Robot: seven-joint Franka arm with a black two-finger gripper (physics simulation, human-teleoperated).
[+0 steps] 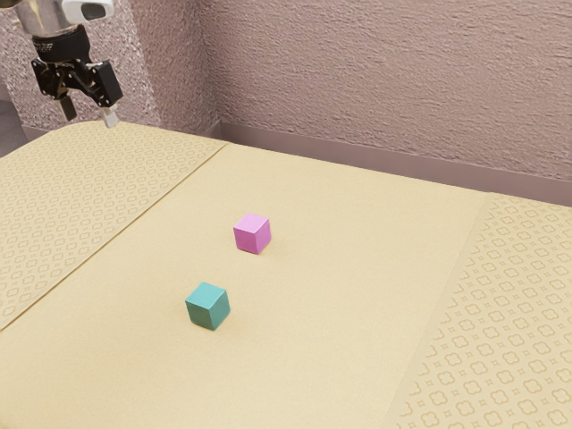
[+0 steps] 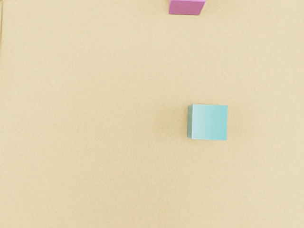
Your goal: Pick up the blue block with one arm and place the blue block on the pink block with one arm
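The arm enters at the upper left corner of the exterior view, where only its last part shows: a pale grey wrist segment above the black gripper (image 1: 88,113). The hand hangs high above the table (image 1: 357,214), in front of the rough pinkish wall (image 1: 402,71), and points downward with a slight tilt toward the exterior view's right. Its two fingers (image 1: 67,107) stand well apart, with nothing between them.

The blue block (image 1: 207,306), more teal than blue, rests flat on the plain tan middle strip of the table, in the lower centre-left of the exterior view and far below and to the right of the hand. The pink block (image 1: 252,233) sits on the same strip, near the frame's centre, a little farther back and toward the exterior view's right. The two blocks are near each other but clearly apart, each with bare table all round it.

In the wrist view the blue block (image 2: 208,122) is seen from above on the tan surface, and an edge of the pink block (image 2: 186,6) shows beyond it.
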